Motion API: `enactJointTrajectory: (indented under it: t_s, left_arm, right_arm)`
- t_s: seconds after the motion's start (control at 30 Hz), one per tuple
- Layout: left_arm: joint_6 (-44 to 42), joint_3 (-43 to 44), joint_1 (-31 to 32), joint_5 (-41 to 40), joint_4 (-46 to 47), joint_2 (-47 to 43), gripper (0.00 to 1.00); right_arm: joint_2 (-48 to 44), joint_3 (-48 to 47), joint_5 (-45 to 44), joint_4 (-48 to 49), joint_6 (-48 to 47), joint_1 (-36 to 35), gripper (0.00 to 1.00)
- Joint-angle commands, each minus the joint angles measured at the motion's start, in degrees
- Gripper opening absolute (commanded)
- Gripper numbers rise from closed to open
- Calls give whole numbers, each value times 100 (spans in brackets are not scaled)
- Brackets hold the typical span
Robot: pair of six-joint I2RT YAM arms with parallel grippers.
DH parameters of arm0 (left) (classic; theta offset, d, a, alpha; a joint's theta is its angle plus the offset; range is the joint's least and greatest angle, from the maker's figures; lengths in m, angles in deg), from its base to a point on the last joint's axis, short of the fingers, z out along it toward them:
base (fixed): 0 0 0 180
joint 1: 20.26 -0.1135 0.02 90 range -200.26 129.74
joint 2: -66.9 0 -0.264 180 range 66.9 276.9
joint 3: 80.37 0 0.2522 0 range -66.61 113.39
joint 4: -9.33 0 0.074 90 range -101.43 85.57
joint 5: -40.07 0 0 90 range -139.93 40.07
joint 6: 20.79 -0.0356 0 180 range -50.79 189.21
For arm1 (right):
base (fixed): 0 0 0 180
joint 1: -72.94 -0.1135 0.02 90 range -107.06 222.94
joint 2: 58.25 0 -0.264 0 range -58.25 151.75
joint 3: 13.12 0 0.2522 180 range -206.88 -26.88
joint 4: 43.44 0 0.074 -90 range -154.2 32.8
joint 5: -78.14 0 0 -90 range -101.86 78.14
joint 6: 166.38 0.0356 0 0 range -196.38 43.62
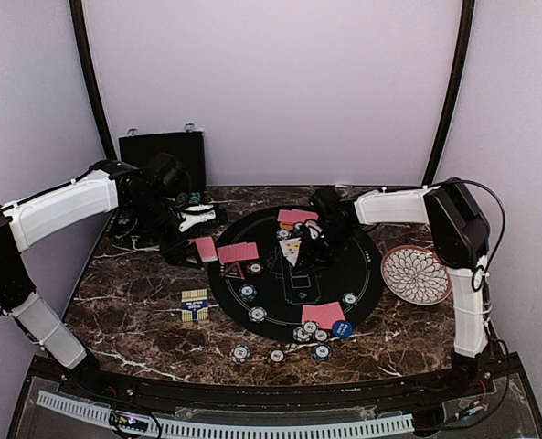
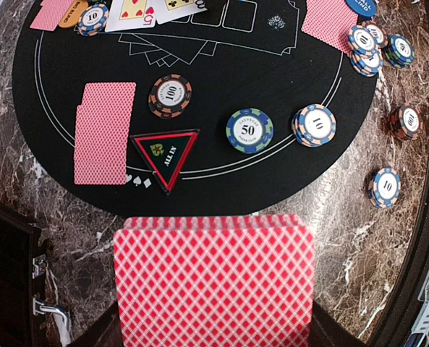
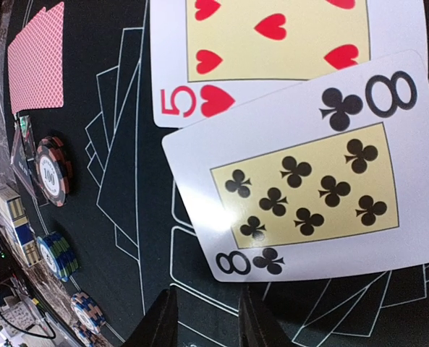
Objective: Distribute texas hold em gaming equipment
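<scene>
The left gripper [image 1: 186, 245] had its jaws clamped on a stack of red-backed cards [image 2: 214, 282], over the marble table [image 2: 337, 224] just off the black mat [image 2: 286, 87]. The right gripper [image 3: 205, 322] showed jaws narrowly apart, empty, just beside the face-up eight of clubs [image 3: 308, 173] lying on the mat.

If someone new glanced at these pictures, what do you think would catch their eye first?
The two face-up cards stand out most: a five of hearts with an eight of clubs overlapping its lower edge, both lying on the round black mat. Next, a stack of red-backed cards fills the bottom of the left wrist view. Beyond it, a blue 50 chip sits near the mat's edge.
</scene>
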Motion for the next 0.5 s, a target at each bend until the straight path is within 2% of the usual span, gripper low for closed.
enactJointTrajectory:
  t_s: [0.0,0.23,0.47]
  left_arm:
    - [-1,200,-39,116,-158,-138,0]
    - [-1,263,-38,132,-196,-86,0]
    - [-8,311,-39,130,-239,-71,0]
  right_arm:
    - [291,-124,55,211,60,-27,28]
    - [448,-441,242,278,183,-82,28]
    - [-21,-444,624,513,384,74,31]
